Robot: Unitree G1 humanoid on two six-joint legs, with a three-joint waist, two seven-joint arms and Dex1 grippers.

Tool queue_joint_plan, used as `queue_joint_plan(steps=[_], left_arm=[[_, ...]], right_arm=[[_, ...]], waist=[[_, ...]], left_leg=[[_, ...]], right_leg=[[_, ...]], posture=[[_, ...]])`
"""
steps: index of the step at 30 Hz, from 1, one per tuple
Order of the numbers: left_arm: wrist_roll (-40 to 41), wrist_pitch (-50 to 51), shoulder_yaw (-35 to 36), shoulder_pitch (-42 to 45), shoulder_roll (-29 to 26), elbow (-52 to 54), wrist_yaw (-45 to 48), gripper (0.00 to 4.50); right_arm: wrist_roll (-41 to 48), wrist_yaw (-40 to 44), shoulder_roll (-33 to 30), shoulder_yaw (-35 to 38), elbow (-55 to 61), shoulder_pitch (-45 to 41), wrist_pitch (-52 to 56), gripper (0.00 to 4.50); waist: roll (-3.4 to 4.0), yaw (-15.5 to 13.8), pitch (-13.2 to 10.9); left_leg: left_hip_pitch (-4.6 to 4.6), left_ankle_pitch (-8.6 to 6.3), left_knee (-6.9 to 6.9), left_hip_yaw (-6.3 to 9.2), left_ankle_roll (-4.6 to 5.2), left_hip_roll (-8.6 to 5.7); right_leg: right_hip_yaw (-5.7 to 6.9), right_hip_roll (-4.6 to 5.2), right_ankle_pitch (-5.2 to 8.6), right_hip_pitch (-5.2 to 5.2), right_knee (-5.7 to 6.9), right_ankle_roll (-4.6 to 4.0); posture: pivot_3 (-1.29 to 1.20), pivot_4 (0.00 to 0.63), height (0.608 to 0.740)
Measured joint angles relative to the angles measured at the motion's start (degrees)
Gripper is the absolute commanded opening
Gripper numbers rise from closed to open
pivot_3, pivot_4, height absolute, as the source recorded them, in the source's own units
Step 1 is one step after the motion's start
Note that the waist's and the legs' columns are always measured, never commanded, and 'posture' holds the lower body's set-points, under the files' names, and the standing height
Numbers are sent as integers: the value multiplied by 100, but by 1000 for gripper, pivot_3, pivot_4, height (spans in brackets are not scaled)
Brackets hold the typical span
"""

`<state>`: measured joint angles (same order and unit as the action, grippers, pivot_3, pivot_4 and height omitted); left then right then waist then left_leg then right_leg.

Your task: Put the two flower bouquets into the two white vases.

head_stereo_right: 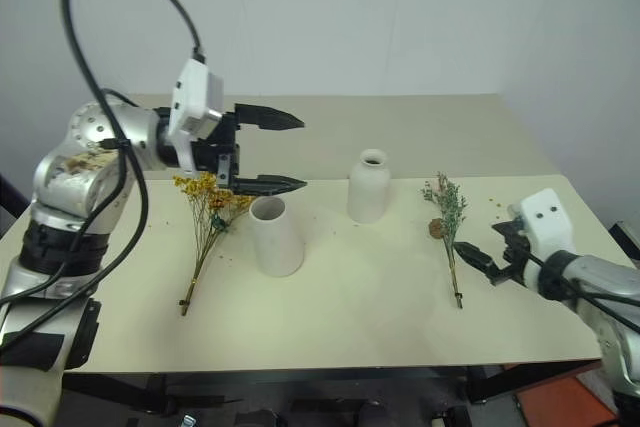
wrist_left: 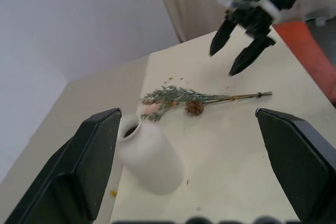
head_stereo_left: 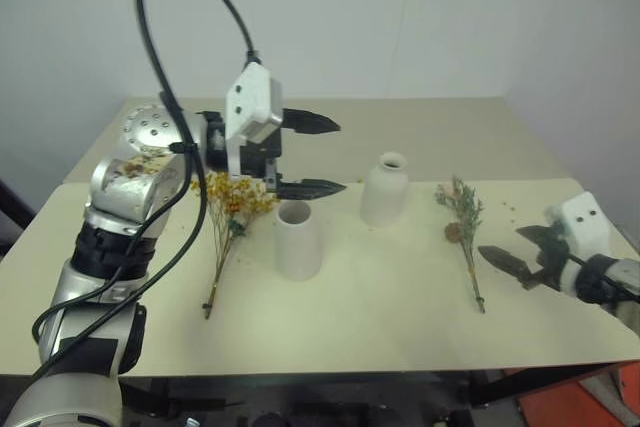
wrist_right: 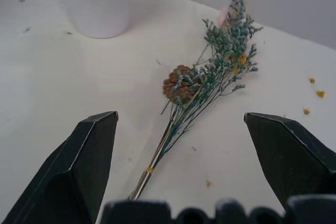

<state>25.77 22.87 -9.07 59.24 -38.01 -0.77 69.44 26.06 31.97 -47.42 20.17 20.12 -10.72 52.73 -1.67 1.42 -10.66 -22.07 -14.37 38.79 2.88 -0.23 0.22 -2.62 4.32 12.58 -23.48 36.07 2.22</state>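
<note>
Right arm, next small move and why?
Probably ease the right gripper forward and down over the stems of the grey-green bouquet, then close. Its jaws are open and empty, the bouquet lies flat on the table, its stem end pointing at the gripper, with both vases unfilled.

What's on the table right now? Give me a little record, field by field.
yellow bouquet: lying flat on the table, left of the cone vase
cone vase: upright, empty
bottle vase: upright, empty
grey-green bouquet: lying flat, right of the bottle vase
left gripper: open, raised, fingers to the right of the yellow bouquet, holding nothing
right gripper: open, low beside the grey-green bouquet's stem, holding nothing
</note>
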Motion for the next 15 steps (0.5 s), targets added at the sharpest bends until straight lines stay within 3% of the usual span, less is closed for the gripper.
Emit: queue_joint_plan(steps=[10,15], left_arm=[[-560,-258,-532,124,830,-567,253,4485],[-657,-213,-544,50,909,-423,182,4485]], right_arm=[[-294,-454,162,-1165,-1094,-1236,804,4500],[-329,-457,226,-1278,-1652,-1508,920,4500]], waist=[[3,-41,0],[3,-38,0]], left_leg=[[-54,2,12,1,1,-11],[-66,2,14,1,2,-12]], right_leg=[[-5,8,-5,-62,15,-1],[-5,9,-10,-74,14,0]], posture=[[0,150,740],[0,150,740]])
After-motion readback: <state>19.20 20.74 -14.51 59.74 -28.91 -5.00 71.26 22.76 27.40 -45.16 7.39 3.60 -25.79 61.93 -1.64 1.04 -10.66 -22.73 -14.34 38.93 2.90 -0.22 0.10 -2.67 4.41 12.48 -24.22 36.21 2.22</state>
